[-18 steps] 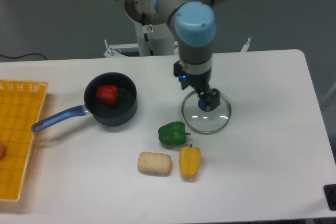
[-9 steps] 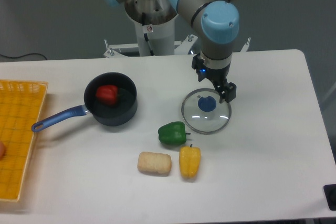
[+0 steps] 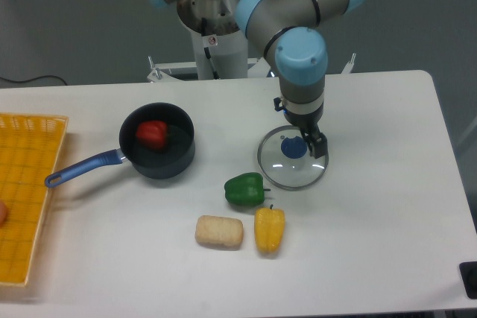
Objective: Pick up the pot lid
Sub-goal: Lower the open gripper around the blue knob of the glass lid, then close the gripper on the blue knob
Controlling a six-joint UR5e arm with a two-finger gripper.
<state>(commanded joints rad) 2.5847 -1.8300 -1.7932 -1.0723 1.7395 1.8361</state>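
My gripper (image 3: 299, 127) hangs from the arm with its two fingers apart and nothing seen between them. One fingertip shows behind the lid's far rim, while the other overlaps the rim's right side in the view. The pot lid (image 3: 292, 176) is a clear round disc with a blue knob (image 3: 294, 147), lying on the white table. The knob shows just below and left of the gripper. Part of the lid's far right edge is hidden by the gripper; its height above the lid cannot be judged.
A black pan (image 3: 168, 164) with a blue handle holds a red item at the left. Nearer the front lie a green pepper (image 3: 245, 190), a yellow item (image 3: 269, 230) and a tan block (image 3: 219, 231). An orange-yellow basket (image 3: 37, 206) stands at the left edge.
The gripper first moved right from over the knob, uncovering it, then shifted slightly and turned. Its fingers remain apart, and the lid has not moved.
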